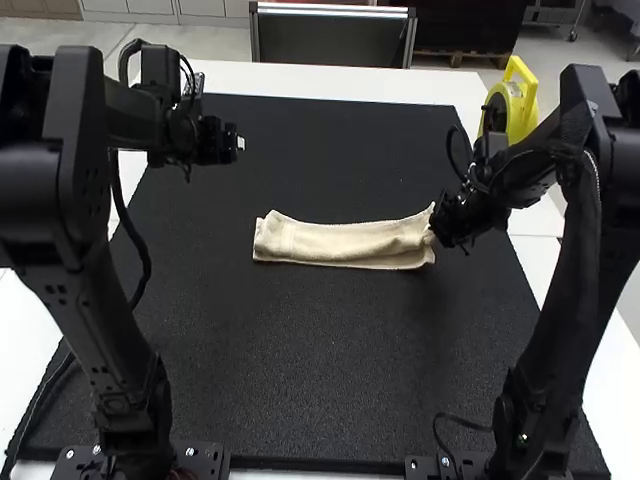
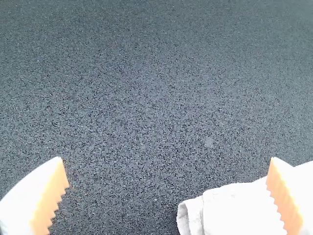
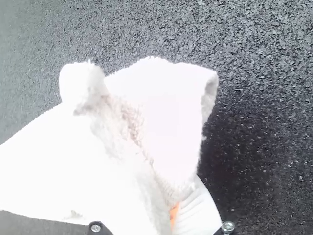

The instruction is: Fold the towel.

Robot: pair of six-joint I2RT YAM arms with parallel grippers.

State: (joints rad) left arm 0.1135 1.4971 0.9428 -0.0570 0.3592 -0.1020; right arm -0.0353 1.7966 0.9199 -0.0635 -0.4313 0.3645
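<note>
A yellow object [image 1: 526, 100] stands beyond my right pincer [image 1: 440, 224], which appears clamped on one end of the towel [image 1: 340, 243], a long strip across the black mat [image 1: 300, 350]; my left pincer [image 1: 238, 143] hangs spread wide.

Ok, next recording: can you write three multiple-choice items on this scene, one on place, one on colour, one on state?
1. In the high view, where is the right gripper?
A. At the towel's left end
B. At the towel's right end
C. Over the towel's middle

2. What colour are the left gripper's pads?
A. Green
B. Blue
C. Orange

3. What state is the left gripper in?
A. Open, holding nothing
B. Closed on the towel
C. Shut and empty

Key:
1. B: the high view shows it meeting the cloth's right end.
2. C: the left wrist view shows orange on the inner faces.
3. A: its fingers stand wide apart, with bare mat between them.
</note>
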